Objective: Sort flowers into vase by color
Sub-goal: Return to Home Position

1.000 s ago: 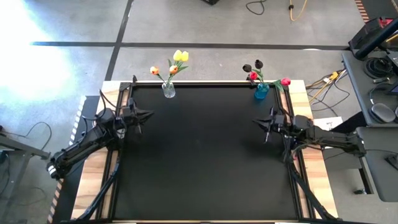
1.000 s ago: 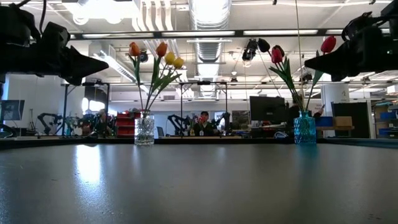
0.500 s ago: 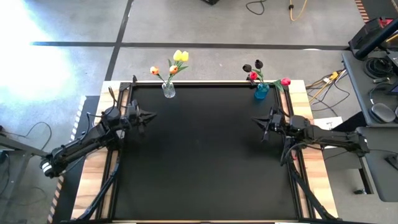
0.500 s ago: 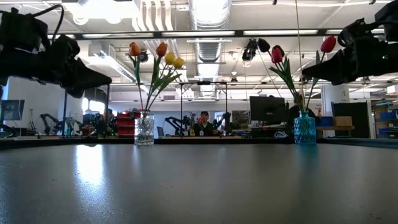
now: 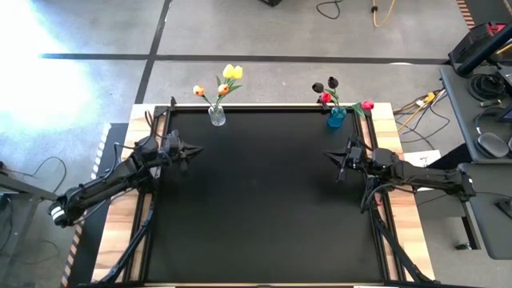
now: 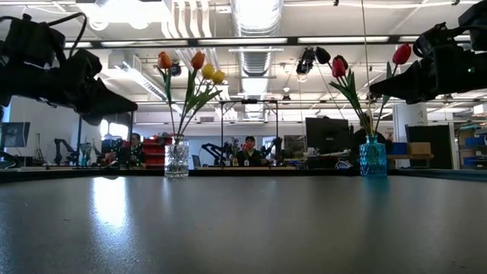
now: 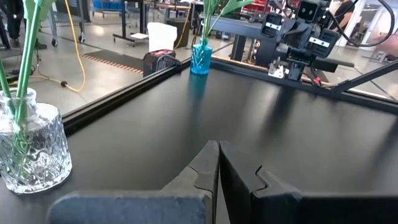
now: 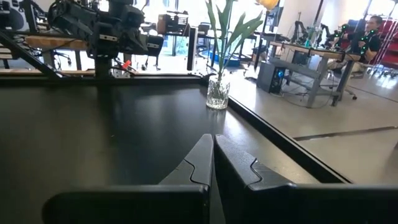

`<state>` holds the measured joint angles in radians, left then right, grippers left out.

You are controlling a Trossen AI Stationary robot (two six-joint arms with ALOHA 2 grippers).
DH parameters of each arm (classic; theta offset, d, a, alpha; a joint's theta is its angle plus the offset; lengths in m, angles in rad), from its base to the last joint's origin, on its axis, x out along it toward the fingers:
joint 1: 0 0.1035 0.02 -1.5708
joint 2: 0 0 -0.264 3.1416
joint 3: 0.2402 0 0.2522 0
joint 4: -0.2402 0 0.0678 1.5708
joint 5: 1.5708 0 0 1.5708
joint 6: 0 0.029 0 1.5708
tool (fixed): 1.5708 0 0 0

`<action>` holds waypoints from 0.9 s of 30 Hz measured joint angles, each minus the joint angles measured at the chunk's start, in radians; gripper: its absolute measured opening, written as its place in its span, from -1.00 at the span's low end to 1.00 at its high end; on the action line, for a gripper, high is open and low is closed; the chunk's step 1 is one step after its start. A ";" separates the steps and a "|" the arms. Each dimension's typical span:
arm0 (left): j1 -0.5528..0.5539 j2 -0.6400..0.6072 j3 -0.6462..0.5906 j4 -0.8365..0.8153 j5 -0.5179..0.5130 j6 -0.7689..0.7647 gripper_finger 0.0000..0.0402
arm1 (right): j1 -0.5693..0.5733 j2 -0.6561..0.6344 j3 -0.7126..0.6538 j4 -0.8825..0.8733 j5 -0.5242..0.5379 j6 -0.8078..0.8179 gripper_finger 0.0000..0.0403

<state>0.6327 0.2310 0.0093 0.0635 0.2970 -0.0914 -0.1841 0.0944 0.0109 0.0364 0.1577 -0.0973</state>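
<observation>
A clear glass vase (image 5: 217,117) at the table's far edge, left of centre, holds yellow and orange tulips (image 5: 230,74); their stems stand in it (image 7: 18,118). A blue vase (image 5: 336,118) at the far edge on the right holds red and dark tulips (image 6: 339,67). My left gripper (image 5: 195,149) hovers shut over the table's left side, nearer than the clear vase. My right gripper (image 5: 326,157) hovers shut over the right side, nearer than the blue vase. Both fingertip pairs, left (image 7: 218,146) and right (image 8: 213,138), are closed on nothing.
The black table top (image 5: 264,200) lies bare between the two arms. Wooden borders (image 5: 120,232) run along its left and right sides. Cables and equipment (image 5: 480,72) sit off the table at the right. A person (image 6: 249,152) sits in the room behind.
My left arm has moved a little toward the table's centre and dipped slightly. My right arm has dropped slightly. Both grippers stayed shut. The flowers and vases have not moved.
</observation>
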 joint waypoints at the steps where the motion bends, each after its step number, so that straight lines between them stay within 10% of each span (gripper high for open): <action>1: 0.000 0.002 0.000 0.000 0.000 0.000 -1.00 | 0.000 0.000 0.000 0.000 0.000 0.000 -0.95; 27: 0.000 0.023 0.014 0.005 0.000 0.000 -1.00 | 0.001 0.000 0.000 -0.001 0.000 0.000 -0.95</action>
<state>0.6327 0.2539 0.0238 0.0681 0.2974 -0.0914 -0.1833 0.0944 0.0109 0.0357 0.1581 -0.0971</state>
